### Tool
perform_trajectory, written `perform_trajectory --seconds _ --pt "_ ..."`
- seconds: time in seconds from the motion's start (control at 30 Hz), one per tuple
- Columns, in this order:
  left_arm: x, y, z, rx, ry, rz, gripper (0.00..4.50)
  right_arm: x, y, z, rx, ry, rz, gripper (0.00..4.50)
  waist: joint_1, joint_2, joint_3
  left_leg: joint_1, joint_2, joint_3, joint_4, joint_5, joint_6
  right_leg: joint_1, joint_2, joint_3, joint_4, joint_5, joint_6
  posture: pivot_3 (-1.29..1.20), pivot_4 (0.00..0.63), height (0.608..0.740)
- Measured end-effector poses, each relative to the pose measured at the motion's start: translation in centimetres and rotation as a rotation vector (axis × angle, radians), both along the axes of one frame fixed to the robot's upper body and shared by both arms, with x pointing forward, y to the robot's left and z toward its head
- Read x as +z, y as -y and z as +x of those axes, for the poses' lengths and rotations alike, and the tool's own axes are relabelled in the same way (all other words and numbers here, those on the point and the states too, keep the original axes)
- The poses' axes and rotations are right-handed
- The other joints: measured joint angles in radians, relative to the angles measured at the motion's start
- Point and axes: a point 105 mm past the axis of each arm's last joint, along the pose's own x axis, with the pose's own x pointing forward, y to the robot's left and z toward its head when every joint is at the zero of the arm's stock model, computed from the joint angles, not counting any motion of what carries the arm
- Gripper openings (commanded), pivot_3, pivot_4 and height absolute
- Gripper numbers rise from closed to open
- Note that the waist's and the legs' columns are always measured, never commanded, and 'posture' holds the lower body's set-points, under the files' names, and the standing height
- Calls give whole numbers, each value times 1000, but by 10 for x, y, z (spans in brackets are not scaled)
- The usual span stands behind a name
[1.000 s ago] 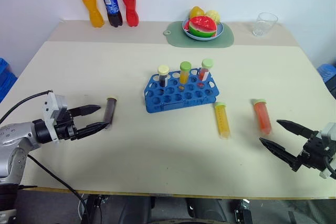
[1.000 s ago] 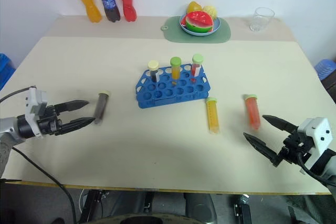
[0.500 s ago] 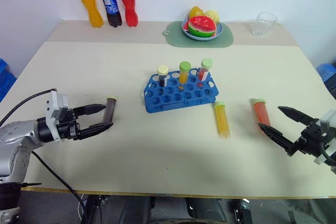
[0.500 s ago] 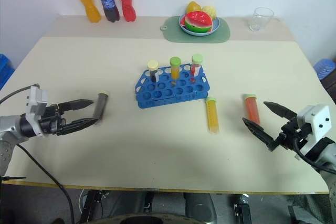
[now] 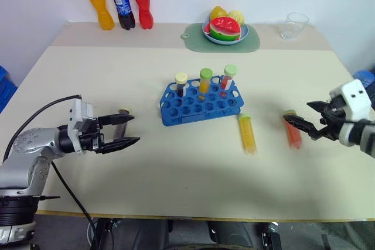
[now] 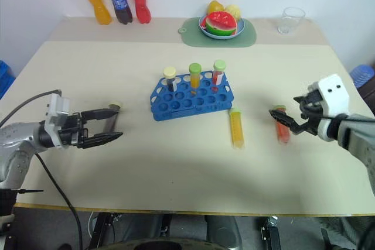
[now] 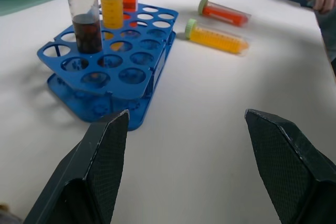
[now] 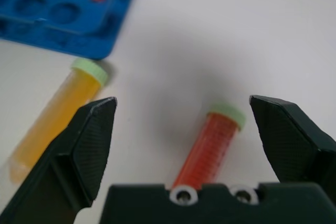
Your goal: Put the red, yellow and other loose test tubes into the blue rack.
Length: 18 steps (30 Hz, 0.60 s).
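It looks like a robot test room arranged as a simple lab bench. A plain beige worktop (image 5: pixel 176 168) stands against a bare white wall. In the middle is a blue rack (image 5: pixel 202 103) with capped test tubes (image 5: pixel 205 80). At the far edge stand three soda bottles (image 5: pixel 120 1), a plate of toy fruit (image 5: pixel 225 27) on a green mat (image 5: pixel 196 34), and a clear cup (image 5: pixel 295 26).

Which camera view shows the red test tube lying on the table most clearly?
The right wrist view: the red test tube lies large between the open right gripper fingers. The eye views show it small, partly covered by that gripper; the left wrist view shows it far off.
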Motion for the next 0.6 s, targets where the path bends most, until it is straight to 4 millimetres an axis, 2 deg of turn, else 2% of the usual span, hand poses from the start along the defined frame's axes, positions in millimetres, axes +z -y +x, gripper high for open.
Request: perform_trajectory --seconds 0.17,0.37,0.6 --pt "-1 5 -3 -18 -1 -2 3611 -3 7 14 -120 -155 95 4500 2 0 0 -1 0 0 -1 0 1 -1 0 0 0 0 0 0 150 740" --pt "-7 7 -9 -18 -18 3 3611 -28 11 22 -216 -347 129 4500 0 0 0 -2 -1 1 -1 -1 1 -3 0 0 0 2 3 0 150 740" --pt "-11 8 -16 -5 -30 9 3611 -52 17 26 -250 -453 77 4500 -2 1 0 -2 -1 1 -1 -1 1 -3 1 -1 0 2 4 0 150 740"
